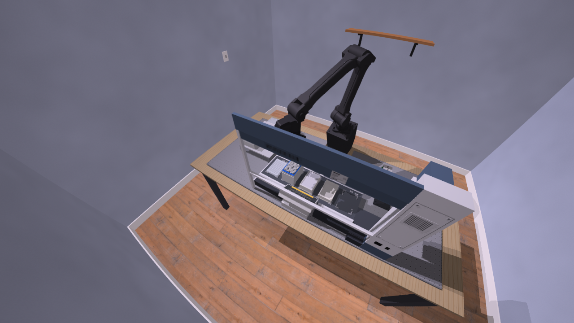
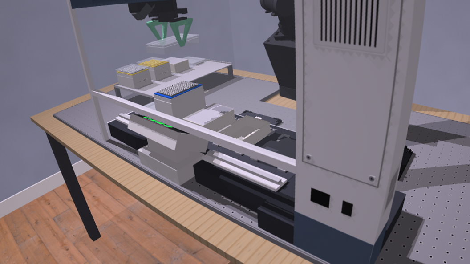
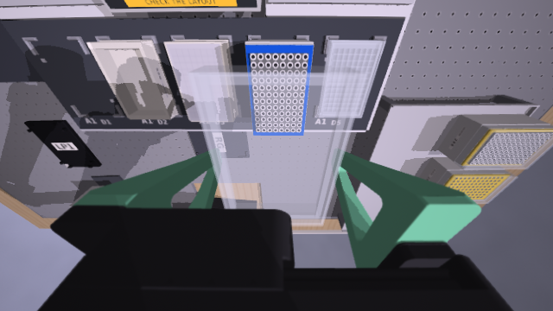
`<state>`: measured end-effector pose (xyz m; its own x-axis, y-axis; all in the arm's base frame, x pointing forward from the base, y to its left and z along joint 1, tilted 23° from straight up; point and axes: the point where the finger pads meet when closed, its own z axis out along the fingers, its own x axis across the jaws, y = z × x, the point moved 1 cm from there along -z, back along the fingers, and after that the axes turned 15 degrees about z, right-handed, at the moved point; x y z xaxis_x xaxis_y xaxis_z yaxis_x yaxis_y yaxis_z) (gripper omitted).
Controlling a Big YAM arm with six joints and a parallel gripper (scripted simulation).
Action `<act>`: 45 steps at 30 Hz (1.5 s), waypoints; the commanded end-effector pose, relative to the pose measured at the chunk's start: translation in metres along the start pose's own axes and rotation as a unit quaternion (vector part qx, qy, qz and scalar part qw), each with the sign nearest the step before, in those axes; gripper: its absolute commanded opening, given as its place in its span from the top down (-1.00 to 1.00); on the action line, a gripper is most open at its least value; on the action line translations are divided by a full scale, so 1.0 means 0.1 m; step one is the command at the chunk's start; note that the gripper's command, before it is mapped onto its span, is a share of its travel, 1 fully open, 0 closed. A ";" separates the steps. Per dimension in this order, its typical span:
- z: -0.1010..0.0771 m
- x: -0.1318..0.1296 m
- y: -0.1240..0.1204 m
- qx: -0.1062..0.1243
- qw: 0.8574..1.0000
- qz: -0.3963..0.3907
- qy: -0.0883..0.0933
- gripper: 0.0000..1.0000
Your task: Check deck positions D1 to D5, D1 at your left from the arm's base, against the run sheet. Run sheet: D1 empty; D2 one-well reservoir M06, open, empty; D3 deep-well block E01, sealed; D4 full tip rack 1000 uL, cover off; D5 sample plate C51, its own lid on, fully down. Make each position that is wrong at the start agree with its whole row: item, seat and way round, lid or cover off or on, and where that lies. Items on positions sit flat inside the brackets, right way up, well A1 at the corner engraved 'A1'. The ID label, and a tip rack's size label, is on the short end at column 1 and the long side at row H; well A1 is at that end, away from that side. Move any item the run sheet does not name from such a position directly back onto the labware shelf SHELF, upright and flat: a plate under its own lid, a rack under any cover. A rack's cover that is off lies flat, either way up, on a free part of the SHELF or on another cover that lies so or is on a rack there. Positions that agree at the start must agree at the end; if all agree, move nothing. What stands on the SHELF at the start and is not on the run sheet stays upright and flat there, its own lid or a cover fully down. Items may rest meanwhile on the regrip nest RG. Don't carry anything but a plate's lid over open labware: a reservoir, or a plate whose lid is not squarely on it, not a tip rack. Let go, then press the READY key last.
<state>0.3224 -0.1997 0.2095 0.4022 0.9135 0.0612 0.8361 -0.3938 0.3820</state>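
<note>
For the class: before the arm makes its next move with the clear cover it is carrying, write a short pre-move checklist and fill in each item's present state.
1. Gripper shut on clear cover: ok.
2. Cover level in the fingers, exterior view: ok.
3. Cover held above the shelf items: ok.
4. Blue tip rack on D4 uncovered: ok.
5. Open reservoir not under the cover: cannot tell.
6. Free shelf spot for the cover: cannot tell.

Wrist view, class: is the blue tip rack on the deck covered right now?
No. The blue tip rack shows its open rows of holes, while the gripper holds a clear cover above the deck.
</note>
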 end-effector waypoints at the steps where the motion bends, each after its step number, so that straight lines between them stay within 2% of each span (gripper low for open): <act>1: -0.25 -0.05 0.30 -0.039 0.999 -0.004 -0.007 1.00; 18: -0.25 -0.05 0.30 -0.039 0.999 -0.004 -0.007 1.00; 19: -0.15 -0.06 0.04 -0.026 1.000 -0.003 -0.005 1.00; 23: -0.13 -0.11 -0.17 -0.021 1.000 -0.002 -0.004 1.00; 27: -0.13 -0.14 -0.26 -0.022 1.000 -0.003 -0.005 1.00; 42: -0.09 -0.33 -1.02 -0.013 1.000 -0.002 -0.004 1.00; 45: -0.09 -0.35 -1.05 -0.016 1.000 -0.003 -0.005 1.00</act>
<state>0.2232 -0.1896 0.1716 0.4223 0.9038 0.0684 0.8224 -0.4138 0.3904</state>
